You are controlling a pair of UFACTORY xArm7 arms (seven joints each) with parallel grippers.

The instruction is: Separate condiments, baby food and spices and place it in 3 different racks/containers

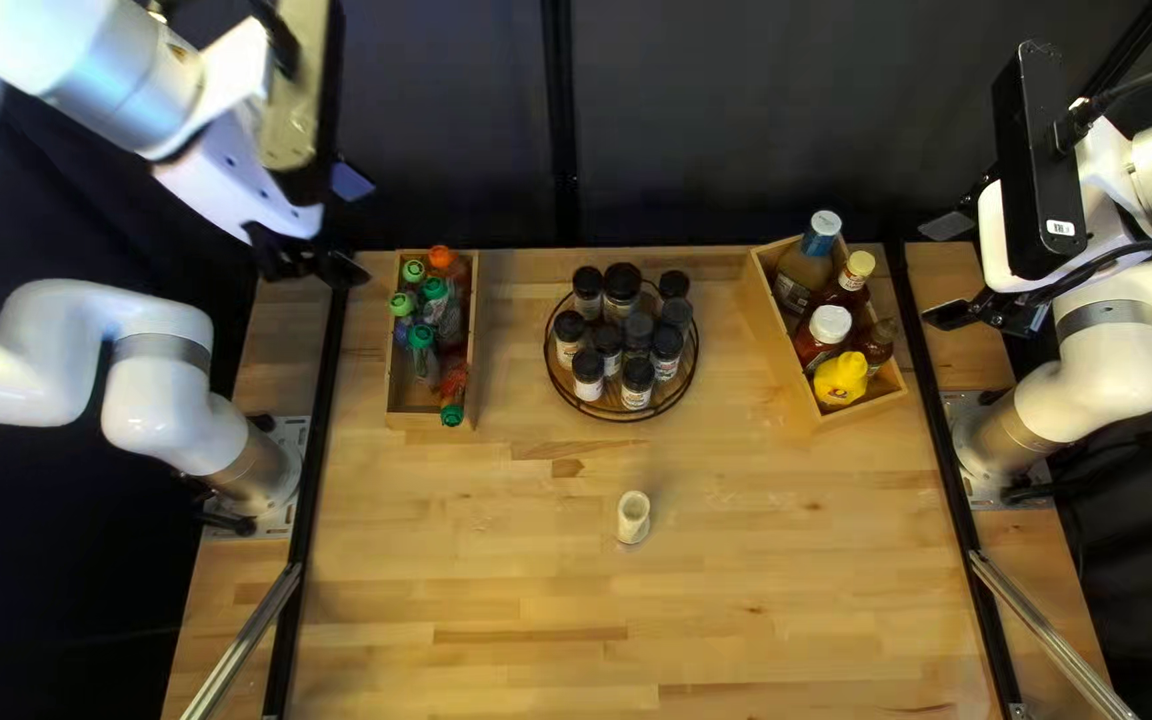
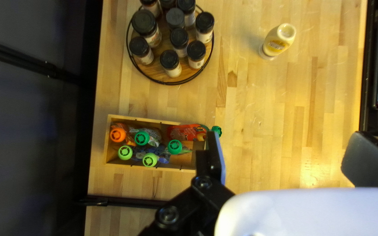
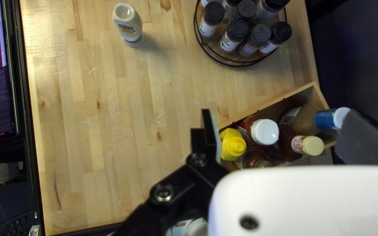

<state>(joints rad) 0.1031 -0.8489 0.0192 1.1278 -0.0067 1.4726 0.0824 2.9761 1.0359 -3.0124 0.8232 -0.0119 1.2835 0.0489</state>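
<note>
Bright light leaves warm glare on the table point(image 2: 285, 131) between the left gripper's point(image 1: 347, 227) fingers and a soft shadow beside the white bottle point(image 3: 127, 24) well ahead of the right gripper point(image 1: 950, 271), the curtain point(image 1: 736, 134) beyond both is dim, and the raised arm point(image 1: 123, 67) behind the left gripper looks slightly blurred.

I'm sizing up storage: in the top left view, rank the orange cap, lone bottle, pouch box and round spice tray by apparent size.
1. Pouch box and round spice tray, too alike to rank
2. Lone bottle
3. Orange cap

Boxed pouches point(image 2: 187, 132) and condiments point(image 1: 827, 328), spices point(image 1: 638, 372) on round rack point(image 2: 154, 75), pale bottle point(image 2: 278, 41) standing apart
</note>
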